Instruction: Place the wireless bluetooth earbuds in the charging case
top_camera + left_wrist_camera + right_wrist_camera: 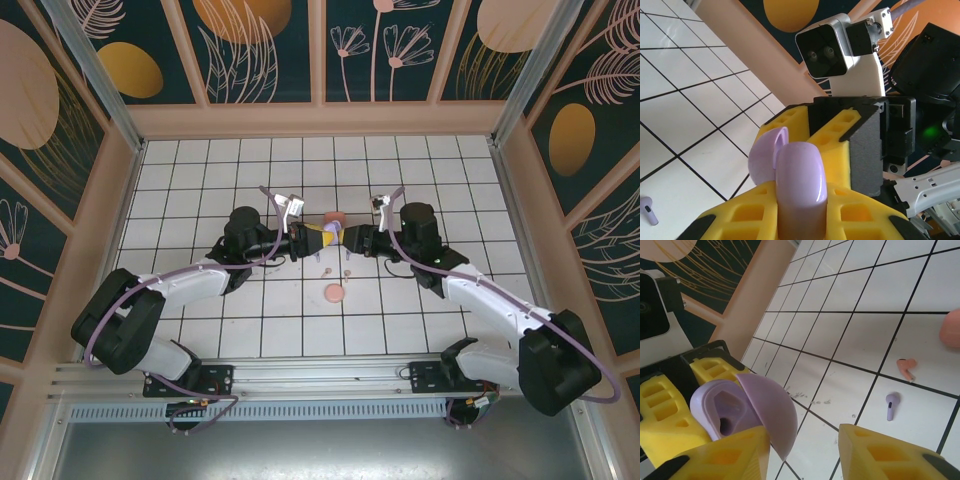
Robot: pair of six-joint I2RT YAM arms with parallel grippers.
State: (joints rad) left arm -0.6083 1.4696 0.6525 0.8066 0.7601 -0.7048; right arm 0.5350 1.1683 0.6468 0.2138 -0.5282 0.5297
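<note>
My left gripper [801, 220] is shut on the purple charging case [801, 175], held above the floor with its lid [765, 155] swung open. In the right wrist view the case's hollow inside [722, 412] faces me, lid [767, 405] to its right. My right gripper [805, 452] is open, one yellow finger [732, 455] right beside the lid and nothing gripped. On the tiles lie a purple earbud [892, 405] and a salmon-pink earbud [907, 367]. From above, both grippers [318, 238] [347, 240] meet at the case [330, 233], with two tiny buds [323, 271] [347, 270] just in front.
A round pink disc [334, 293] lies on the floor nearer the arm bases. Another pink object [335, 218] sits just behind the grippers. A pink round shape [951, 330] shows at the right wrist view's edge. Patterned walls [320, 60] enclose the tiled floor.
</note>
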